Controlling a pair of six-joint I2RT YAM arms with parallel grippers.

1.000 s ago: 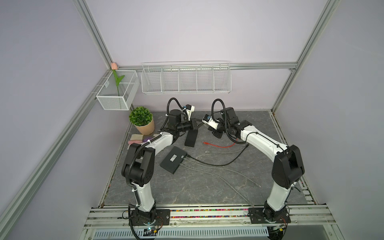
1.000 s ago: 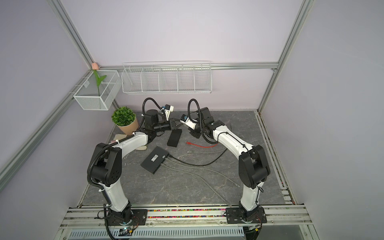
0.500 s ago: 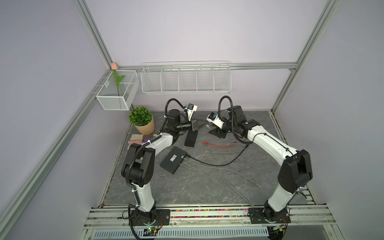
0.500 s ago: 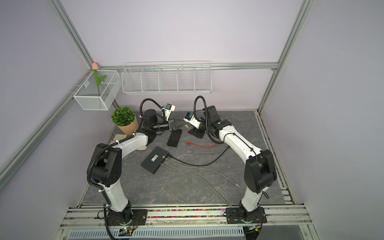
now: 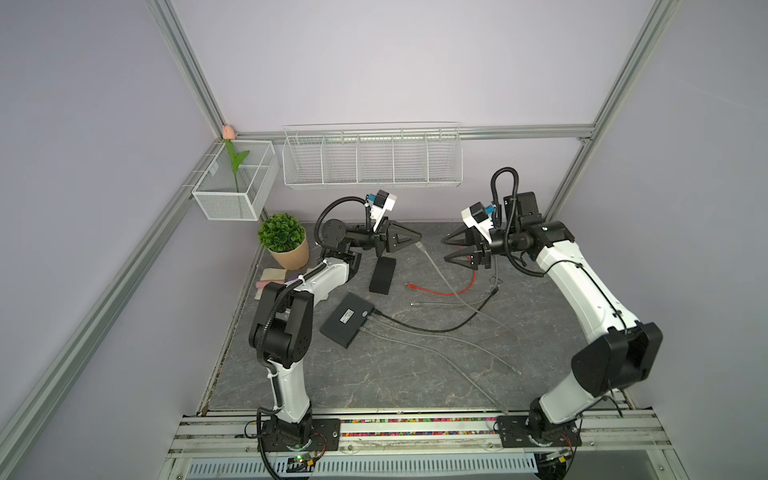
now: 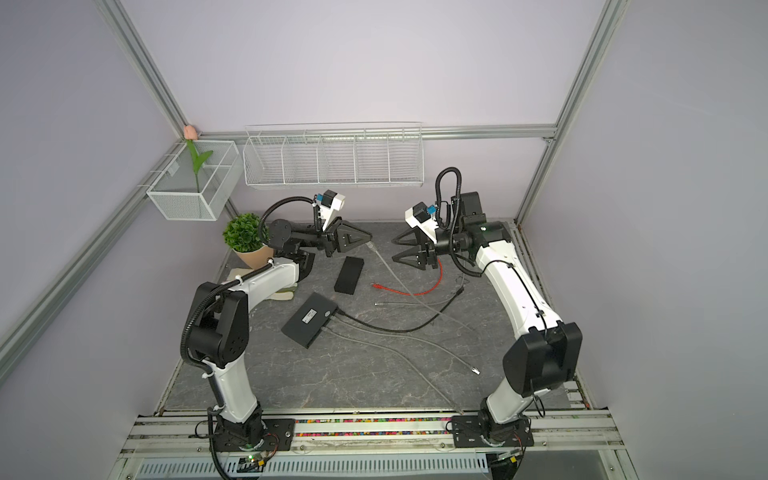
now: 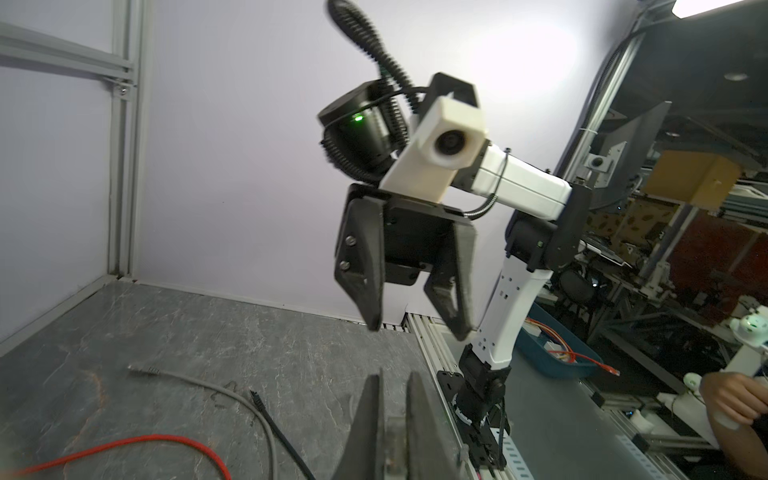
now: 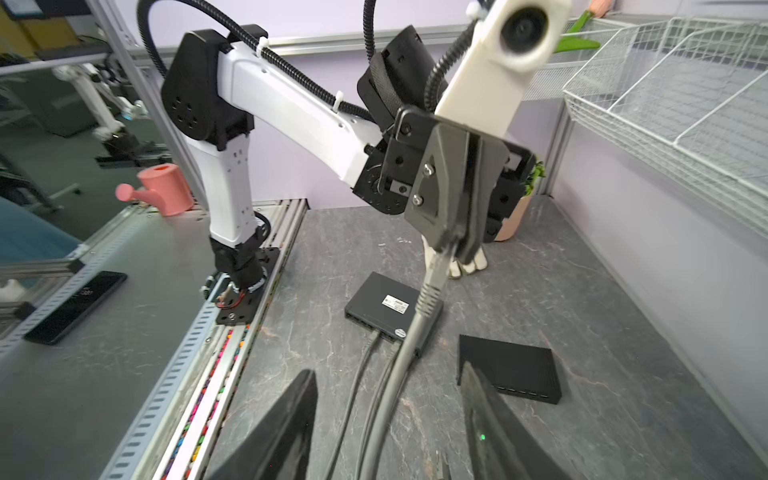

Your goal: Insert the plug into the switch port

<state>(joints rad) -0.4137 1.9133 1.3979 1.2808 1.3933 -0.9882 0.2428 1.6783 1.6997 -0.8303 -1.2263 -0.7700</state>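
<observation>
The left tool (image 5: 417,240) is closed tight on the plug (image 8: 435,262) of a grey cable (image 5: 441,276). It pinches the plug at the very fingertips and holds it up clear of the desk (image 5: 395,374). From the plug the cable hangs down and trails across the desk surface. The right tool (image 5: 444,250) faces it from close by, its jaws parted about halfway with nothing between them. The 2 tools are near each other but not touching. Below the left tool a plain black switch (image 5: 382,276) lies flat on the desk, and its row of ports (image 8: 524,392) shows in the right wrist view. Nearer the front lies another, labelled switch (image 5: 348,320) with 3 cables plugged into its edge, 1 black and 2 grey. A red cable (image 5: 440,291) lies loose on the desk between the black switch and the right arm.
</observation>
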